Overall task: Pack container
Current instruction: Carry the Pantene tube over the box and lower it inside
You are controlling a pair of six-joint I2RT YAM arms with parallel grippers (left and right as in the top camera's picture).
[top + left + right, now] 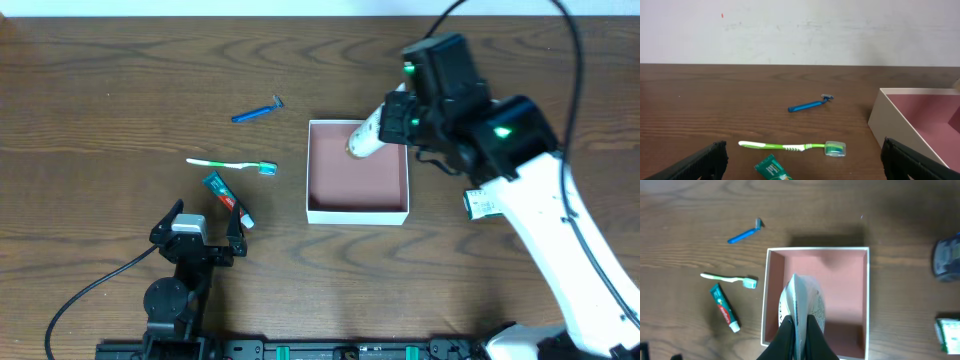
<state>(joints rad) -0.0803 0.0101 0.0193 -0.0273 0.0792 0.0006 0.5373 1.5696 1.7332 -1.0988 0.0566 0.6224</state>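
The container, a shallow square white-walled box with a reddish-brown inside, sits mid-table; it also shows in the right wrist view and in the left wrist view. My right gripper is shut on the crimped end of a white tube and holds it over the container's inside; the tube also shows in the overhead view. My left gripper is open and empty, well above the table left of the container, with a green toothpaste tube between its fingers' line of sight.
A blue razor, a green toothbrush and the green-and-red toothpaste tube lie left of the container. A small green-and-white packet lies to its right. A dark blue object sits at the right wrist view's right edge.
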